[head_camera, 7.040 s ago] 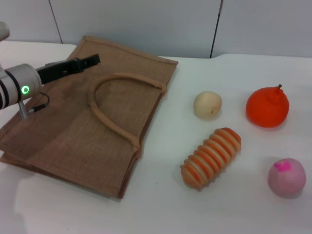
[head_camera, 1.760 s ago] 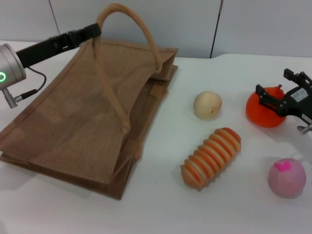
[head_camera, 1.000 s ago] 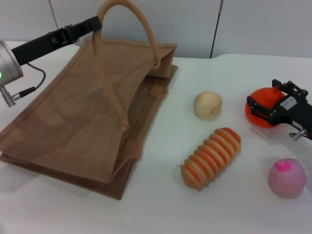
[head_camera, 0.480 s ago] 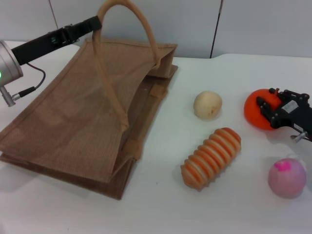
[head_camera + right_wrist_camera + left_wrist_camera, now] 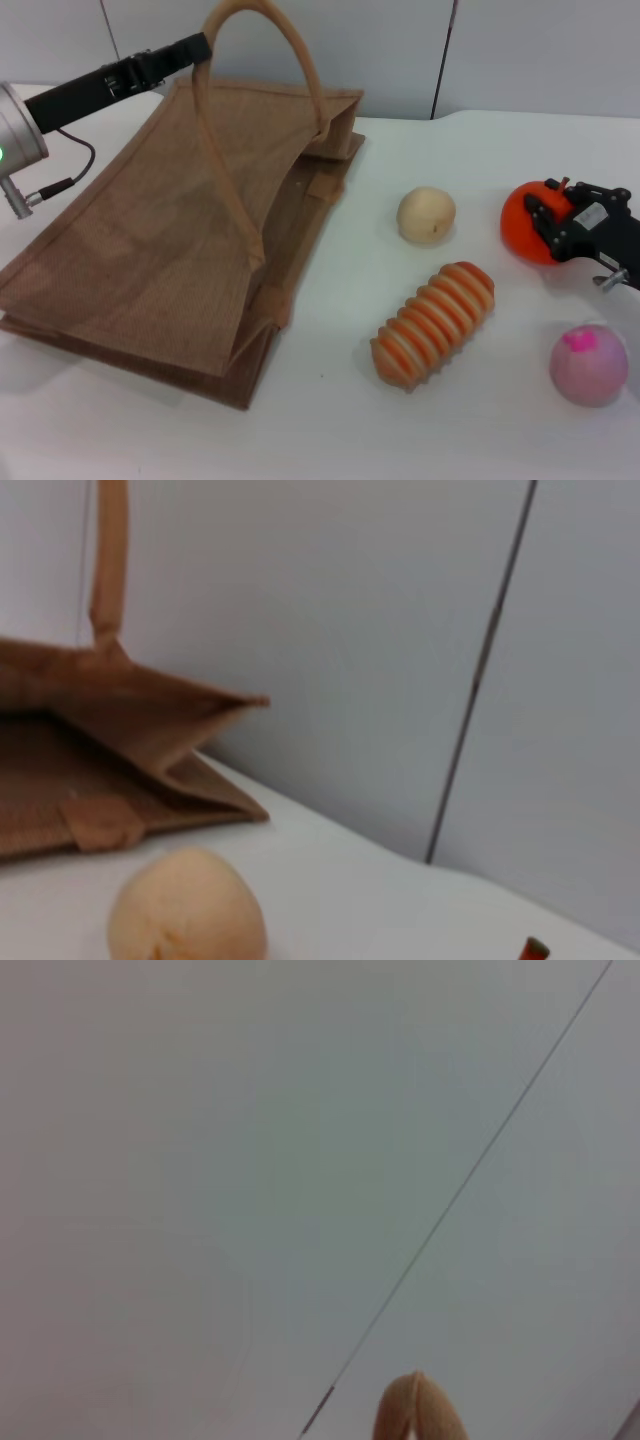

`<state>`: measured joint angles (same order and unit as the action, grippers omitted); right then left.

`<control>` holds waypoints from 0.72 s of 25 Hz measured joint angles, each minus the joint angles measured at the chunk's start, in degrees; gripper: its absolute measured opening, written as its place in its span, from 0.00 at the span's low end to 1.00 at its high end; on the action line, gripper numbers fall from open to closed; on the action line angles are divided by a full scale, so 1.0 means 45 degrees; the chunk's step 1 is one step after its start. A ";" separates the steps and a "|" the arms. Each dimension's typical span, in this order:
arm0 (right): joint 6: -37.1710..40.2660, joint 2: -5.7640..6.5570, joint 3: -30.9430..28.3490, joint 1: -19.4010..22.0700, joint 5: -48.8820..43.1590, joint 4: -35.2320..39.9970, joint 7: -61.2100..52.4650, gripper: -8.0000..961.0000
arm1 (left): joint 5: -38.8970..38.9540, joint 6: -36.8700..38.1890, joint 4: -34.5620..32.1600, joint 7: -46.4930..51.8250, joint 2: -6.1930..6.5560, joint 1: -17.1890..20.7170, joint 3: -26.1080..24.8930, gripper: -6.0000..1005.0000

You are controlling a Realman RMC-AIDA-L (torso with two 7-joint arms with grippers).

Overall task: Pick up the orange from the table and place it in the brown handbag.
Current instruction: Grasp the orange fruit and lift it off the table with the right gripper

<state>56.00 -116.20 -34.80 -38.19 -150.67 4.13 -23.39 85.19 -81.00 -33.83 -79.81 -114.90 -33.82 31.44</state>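
The orange (image 5: 516,224) sits on the white table at the far right, partly hidden by my right gripper (image 5: 541,222), whose black fingers are closed around it from the right. Its stem nub (image 5: 533,948) shows at the edge of the right wrist view. The brown handbag (image 5: 150,250) lies at the left with its mouth facing the orange. My left gripper (image 5: 198,47) is shut on one looping handle (image 5: 262,30) and holds it up, so the bag's upper side is raised. The handle's tip (image 5: 415,1412) shows in the left wrist view.
A small beige ball (image 5: 426,214) and a ribbed orange-and-cream oblong (image 5: 434,323) lie between the bag and the orange. A pink ball (image 5: 588,364) sits at the front right. A grey panelled wall stands behind the table.
My right gripper has come in on the orange and its fingers have closed around it; the orange has shifted slightly left. The left arm has lifted the handle up.
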 joint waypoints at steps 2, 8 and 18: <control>0.0439 0.0000 -0.0012 0.0027 0.0013 0.0001 0.0004 0.31 | 0.0003 -0.0108 0.0000 0.0032 0.0013 -0.0008 -0.0002 0.11; 0.2268 0.0027 -0.0099 0.0161 0.0064 0.0094 0.0009 0.28 | 0.0013 -0.0502 0.0000 0.0048 0.0029 -0.0061 -0.0010 0.11; 0.3356 0.0026 0.0511 -0.0501 -0.0321 -0.0154 0.0015 0.22 | 0.0262 -0.1538 -0.0025 0.0096 0.0060 -0.0306 -0.0015 0.11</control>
<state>71.11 -116.08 -32.50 -40.44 -152.11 3.44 -23.32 86.37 -87.92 -33.94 -79.38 -114.63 -35.20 31.37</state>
